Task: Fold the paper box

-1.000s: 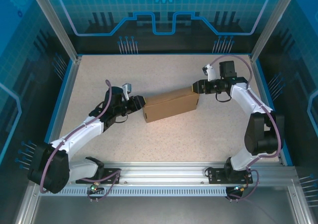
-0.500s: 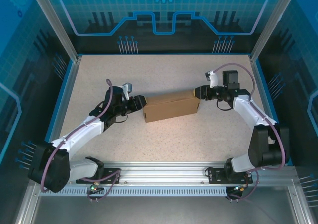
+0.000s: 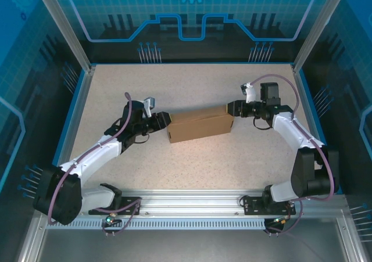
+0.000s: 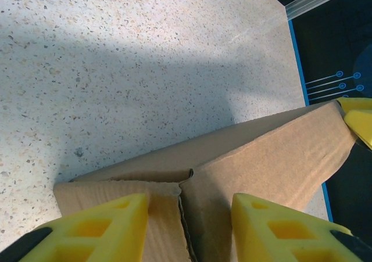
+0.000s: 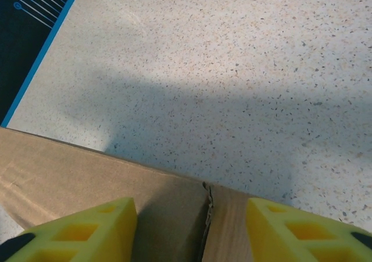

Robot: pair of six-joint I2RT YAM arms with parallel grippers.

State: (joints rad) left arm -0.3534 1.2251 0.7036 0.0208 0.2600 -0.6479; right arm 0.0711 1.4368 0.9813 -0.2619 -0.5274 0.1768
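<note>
The box [image 3: 199,126] lies on its side in the middle of the table [image 3: 192,82]. It is a closed brown oblong, set aslant so that its right end is a little farther than its left. An arm meets each end.

The left gripper [image 3: 163,119] is at the box's left end. In the left wrist view this gripper [image 4: 189,201] has its two yellow fingers [image 4: 99,227] spread well apart. They sit against the end of the box [image 4: 244,151], which reaches out past the right finger. A flap edge and a dark seam run down between the fingers. The jaws are parted and clamp nothing that I can see. They look to touch the cardboard, but the contact itself is hidden. At the far end of the box in this view, a yellow fingertip of the right gripper [image 4: 357,119] touches the cardboard.

The right gripper [image 3: 231,108] is at the box's right end. In the right wrist view this gripper [image 5: 189,207] is likewise spread wide. Its fingers [image 5: 87,227] stand on either side of a ragged seam in the box [image 5: 87,175], and nothing is pinched between them. Speckled table top stretches beyond the box.
</note>
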